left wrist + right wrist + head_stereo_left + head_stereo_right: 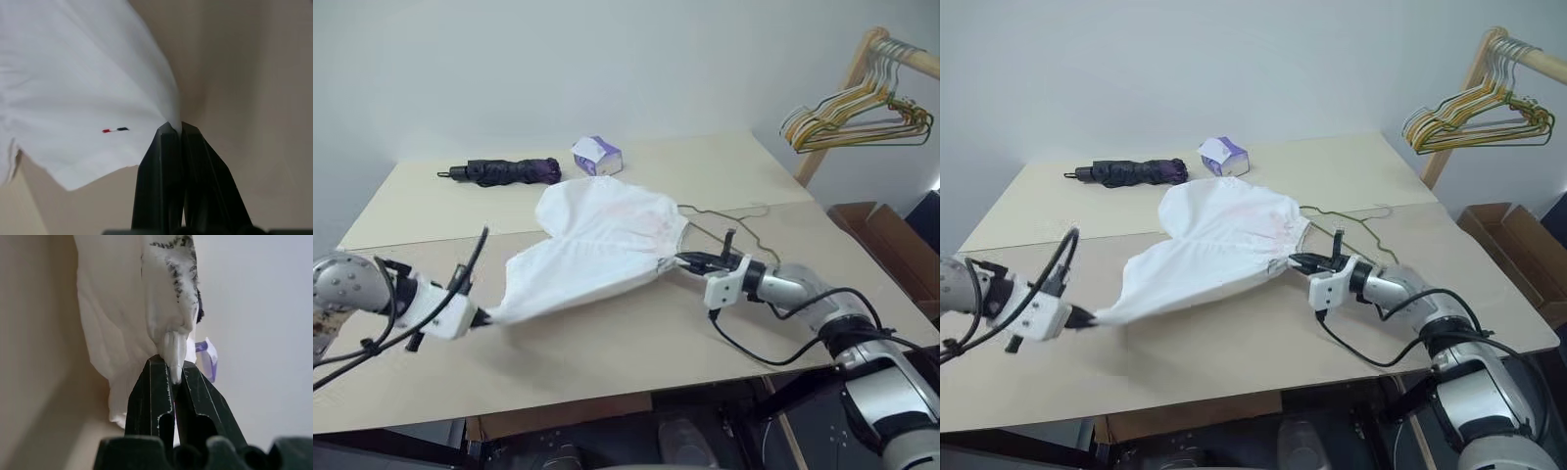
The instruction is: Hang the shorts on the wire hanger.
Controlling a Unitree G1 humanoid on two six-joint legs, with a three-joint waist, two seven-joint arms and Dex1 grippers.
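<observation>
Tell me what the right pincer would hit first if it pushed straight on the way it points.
The right pincer is shut on the waistband of the shorts, so probably it would just push into the shorts.

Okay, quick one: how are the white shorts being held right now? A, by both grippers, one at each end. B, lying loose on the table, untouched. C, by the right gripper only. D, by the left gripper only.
A: the left gripper pinches a hem corner of the shorts, and the right gripper is shut on the waistband end.

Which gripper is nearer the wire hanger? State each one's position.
Right. The right gripper pinches the shorts waistband beside the wire hanger; the left gripper grips a leg hem across the shorts.
</observation>
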